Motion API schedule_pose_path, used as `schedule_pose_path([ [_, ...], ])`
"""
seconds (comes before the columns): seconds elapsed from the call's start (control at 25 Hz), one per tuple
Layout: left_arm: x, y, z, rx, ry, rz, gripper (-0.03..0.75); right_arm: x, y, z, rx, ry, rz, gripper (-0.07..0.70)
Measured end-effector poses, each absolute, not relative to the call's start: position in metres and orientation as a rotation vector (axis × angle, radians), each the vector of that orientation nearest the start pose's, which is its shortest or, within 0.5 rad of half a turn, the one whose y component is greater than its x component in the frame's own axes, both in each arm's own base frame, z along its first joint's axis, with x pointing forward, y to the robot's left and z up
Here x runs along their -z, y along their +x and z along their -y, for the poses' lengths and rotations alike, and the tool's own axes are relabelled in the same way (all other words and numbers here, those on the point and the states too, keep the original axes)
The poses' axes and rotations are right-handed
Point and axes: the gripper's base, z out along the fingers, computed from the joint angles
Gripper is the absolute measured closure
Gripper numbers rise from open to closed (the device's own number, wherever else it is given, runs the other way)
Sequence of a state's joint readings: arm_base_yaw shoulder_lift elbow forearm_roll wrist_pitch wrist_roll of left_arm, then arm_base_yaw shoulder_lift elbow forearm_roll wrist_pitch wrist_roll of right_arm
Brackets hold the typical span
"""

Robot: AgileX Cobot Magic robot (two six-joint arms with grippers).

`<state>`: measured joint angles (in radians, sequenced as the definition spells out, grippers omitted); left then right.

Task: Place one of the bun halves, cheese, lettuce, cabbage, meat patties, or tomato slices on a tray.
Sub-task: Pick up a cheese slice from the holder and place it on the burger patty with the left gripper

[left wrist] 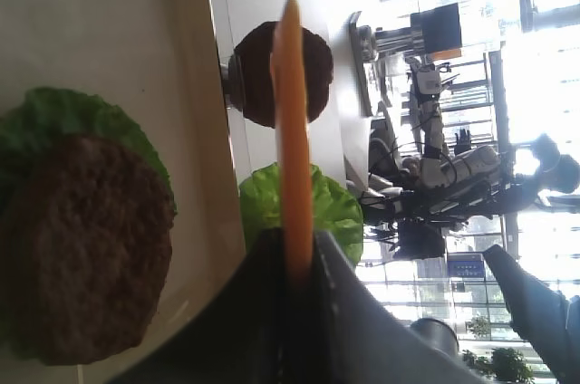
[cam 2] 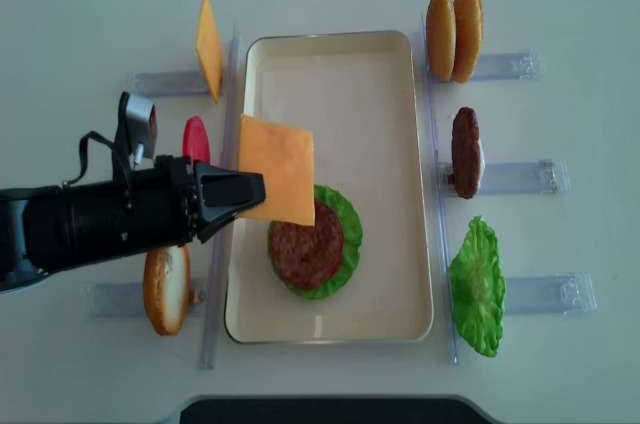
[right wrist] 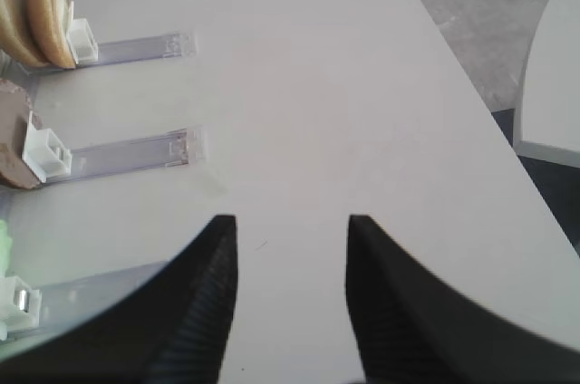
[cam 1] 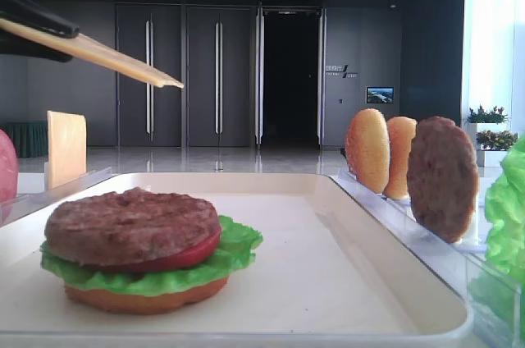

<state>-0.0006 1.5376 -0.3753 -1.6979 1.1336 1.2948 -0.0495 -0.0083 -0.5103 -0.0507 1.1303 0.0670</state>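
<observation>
Holding cheese [cam 2: 277, 170] pinched by one edge in closed left hand [cam 2: 243, 192], hovering over tray [cam 2: 330, 54] beside stacked patty [cam 2: 307, 252]; risking slice flopping or sliding off-centre on release.

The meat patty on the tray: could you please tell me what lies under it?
Under the meat patty a tomato slice shows, then lettuce, then a bun half on the tray. Their middles are covered.
</observation>
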Motion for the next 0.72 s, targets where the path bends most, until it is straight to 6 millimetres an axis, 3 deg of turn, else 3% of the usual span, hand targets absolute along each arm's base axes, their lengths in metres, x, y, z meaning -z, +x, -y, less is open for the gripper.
schedule_pose_path([
  [0.28,-0.159,0.191,0.104,1.598,0.025,-2.399,0.679,-0.275,-0.011,0.004,0.051,0.127,-2.091,0.352],
  [0.72,-0.143,0.195,0.105,1.594,0.006,-2.455,0.679,-0.275,-0.011,0.004,0.051,0.127,-2.091,0.352],
])
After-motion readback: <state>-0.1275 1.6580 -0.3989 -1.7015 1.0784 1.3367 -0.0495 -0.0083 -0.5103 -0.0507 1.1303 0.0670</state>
